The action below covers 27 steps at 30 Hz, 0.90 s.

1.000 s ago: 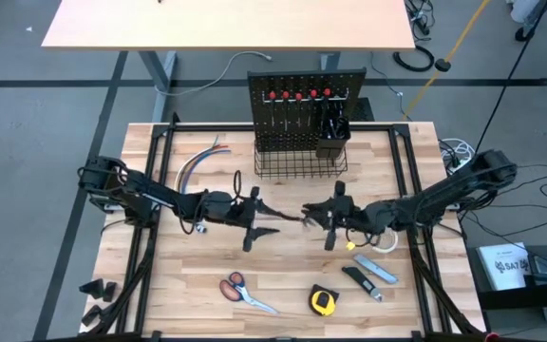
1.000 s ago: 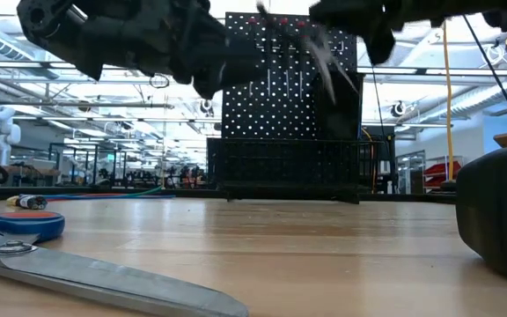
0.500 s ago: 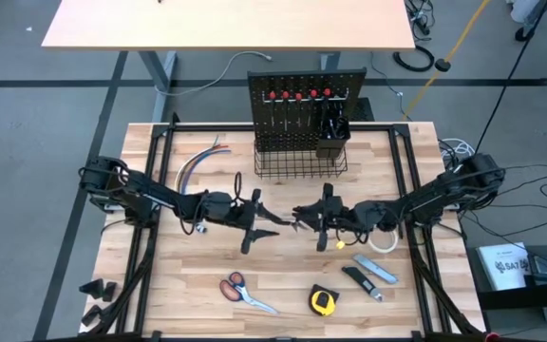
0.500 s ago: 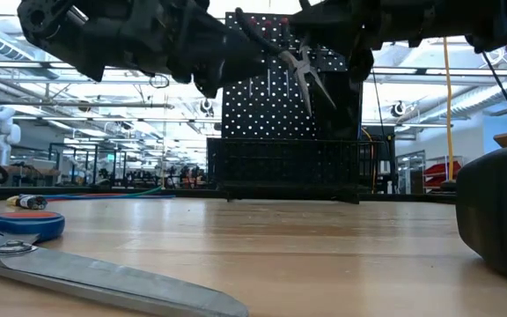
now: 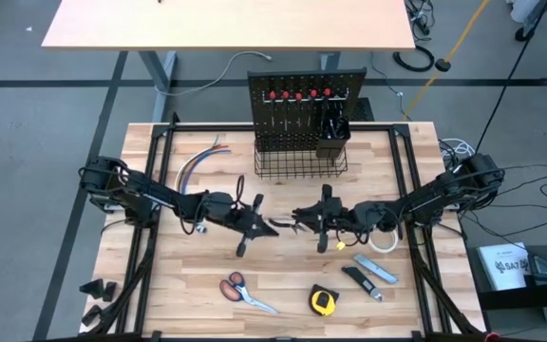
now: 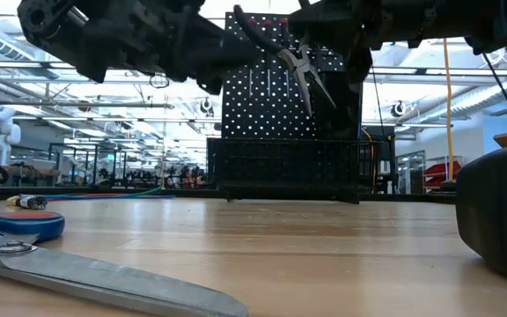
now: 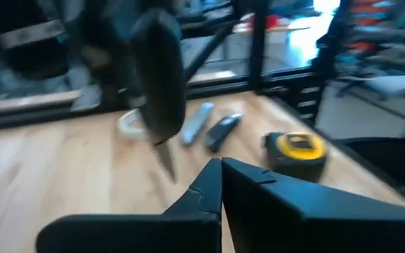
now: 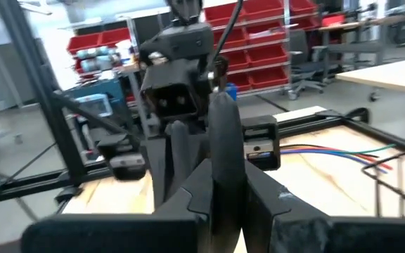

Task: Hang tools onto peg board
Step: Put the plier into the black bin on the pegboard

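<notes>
Here you see the right tool (image 5: 304, 219) clamped on the dark-handled silver pliers (image 5: 295, 218), held above the middle of the light wooden surface (image 5: 283, 275) before the upright black perforated peg board (image 5: 304, 109), while your left tool (image 5: 259, 220) is closed, facing them.

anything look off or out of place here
Possibly. The left gripper is shut, seemingly on nothing: the black-handled, silver-nosed pliers, held above the table by the right gripper, sit beyond its fingertips, not between them.
</notes>
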Motion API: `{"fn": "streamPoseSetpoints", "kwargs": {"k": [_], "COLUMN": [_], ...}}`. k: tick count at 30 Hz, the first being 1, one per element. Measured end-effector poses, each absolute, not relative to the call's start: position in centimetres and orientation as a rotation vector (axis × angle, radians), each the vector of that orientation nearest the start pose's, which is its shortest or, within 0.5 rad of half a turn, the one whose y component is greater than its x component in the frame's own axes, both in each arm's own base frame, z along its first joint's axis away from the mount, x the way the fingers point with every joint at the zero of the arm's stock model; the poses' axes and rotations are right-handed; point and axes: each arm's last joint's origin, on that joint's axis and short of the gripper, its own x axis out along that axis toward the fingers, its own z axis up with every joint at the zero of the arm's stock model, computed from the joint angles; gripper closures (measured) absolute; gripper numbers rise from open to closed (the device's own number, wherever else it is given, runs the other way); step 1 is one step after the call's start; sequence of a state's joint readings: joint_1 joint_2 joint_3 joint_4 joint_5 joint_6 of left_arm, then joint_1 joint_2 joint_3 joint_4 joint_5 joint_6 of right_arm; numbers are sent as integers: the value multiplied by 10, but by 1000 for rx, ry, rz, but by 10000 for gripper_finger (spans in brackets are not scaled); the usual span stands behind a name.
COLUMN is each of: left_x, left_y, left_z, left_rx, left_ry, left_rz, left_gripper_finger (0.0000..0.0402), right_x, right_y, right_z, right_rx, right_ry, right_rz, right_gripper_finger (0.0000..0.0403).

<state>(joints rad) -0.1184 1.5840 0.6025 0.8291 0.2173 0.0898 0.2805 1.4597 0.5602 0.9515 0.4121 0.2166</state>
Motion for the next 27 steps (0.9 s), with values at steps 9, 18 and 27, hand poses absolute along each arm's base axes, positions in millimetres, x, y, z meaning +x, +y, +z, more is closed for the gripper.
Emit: {"fn": "streamPoseSetpoints", "kwargs": {"k": [9, 18, 27], "left_x": [301, 301, 301], "left_y": [-45, -44, -45], "left_z": [188, 189, 189], "left_rx": [82, 81, 76], "left_ry": [78, 61, 64], "left_rz": [-433, -429, -416], "left_gripper_finger": [398, 398, 398], "right_x": [277, 288, 319], "right_y": [69, 65, 68], "right_z": [214, 197, 184], "right_rx": [237, 271, 278], "right_ry": [-33, -14, 2], "right_rz": [-17, 17, 16], "right_gripper_finger": [372, 372, 372]}}
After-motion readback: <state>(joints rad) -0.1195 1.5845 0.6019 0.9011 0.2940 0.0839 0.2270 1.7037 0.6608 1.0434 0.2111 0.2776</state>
